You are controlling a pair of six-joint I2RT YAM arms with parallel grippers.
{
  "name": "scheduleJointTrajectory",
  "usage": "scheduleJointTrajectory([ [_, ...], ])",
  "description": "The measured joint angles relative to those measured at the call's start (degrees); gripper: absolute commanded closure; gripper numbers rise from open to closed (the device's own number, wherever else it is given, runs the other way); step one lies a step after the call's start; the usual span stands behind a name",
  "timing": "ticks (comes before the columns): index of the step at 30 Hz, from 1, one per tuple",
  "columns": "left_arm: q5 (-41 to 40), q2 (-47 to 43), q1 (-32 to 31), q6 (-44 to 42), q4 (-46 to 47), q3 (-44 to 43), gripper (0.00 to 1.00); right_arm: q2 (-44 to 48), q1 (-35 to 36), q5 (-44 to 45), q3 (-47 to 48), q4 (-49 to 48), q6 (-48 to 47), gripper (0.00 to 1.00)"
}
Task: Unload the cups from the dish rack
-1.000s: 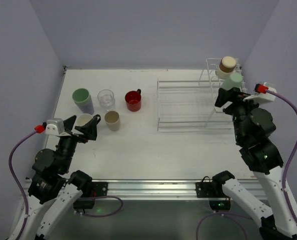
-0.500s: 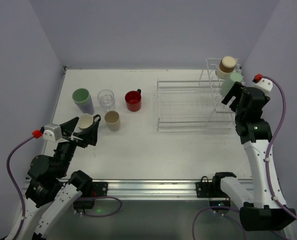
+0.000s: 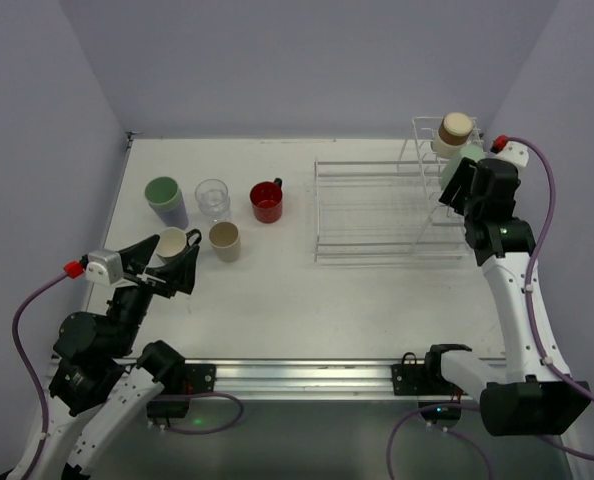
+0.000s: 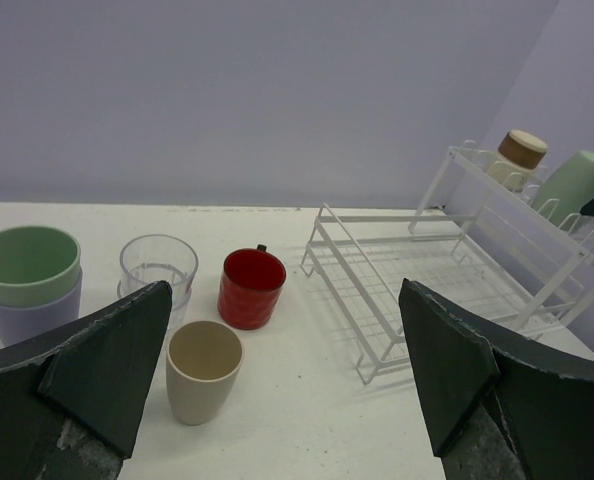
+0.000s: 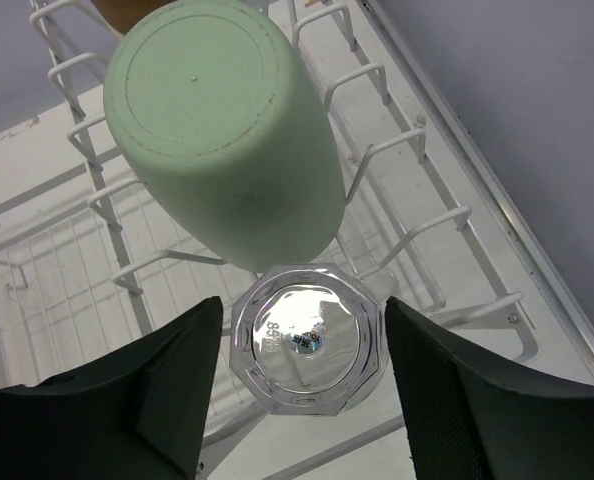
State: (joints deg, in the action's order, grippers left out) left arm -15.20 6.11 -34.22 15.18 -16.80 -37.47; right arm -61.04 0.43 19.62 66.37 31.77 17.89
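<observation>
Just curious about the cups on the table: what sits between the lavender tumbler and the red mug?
A clear glass stands between the lavender tumbler and the red mug, touching neither; the top view shows it.

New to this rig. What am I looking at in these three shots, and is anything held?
Two robot arms are bolted at the near edge of a white table. One picture looks down from above and behind them; the other two come from a camera on each wrist.

The left pincer stands wide open and holds nothing. It is near five cups on the table: a lavender tumbler, a clear glass, a red mug, a beige cup and a black-handled mug.

The right pincer is at the tall part of the dish rack. Its fingers are either side of an upturned glass, next to a pale green cup and a tan-brown cup. Whether it grips yet is unclear.
</observation>
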Motion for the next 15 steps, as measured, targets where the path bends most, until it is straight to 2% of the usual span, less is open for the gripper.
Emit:
scheduleJointTrajectory([
  [4, 0.0, 0.0, 0.0, 0.0, 0.0, 0.0, 0.0, -0.9, -0.1, 0.0, 0.9, 0.0, -0.4, 0.57],
  [8, 0.0, 0.0, 0.0, 0.0, 0.0, 0.0, 0.0, -0.1, -0.1, -0.1, 0.9, -0.1, -0.4, 0.7],
  [11, 0.0, 0.0, 0.0, 0.0, 0.0, 0.0, 0.0, 2.1, -0.1, -0.2, 0.9, -0.1, -0.3, 0.76],
  [15, 0.4, 0.4, -0.1, 0.0, 0.0, 0.0, 0.0, 7.0, -0.1, -1.6, 0.9, -0.2, 0.6, 0.77],
])
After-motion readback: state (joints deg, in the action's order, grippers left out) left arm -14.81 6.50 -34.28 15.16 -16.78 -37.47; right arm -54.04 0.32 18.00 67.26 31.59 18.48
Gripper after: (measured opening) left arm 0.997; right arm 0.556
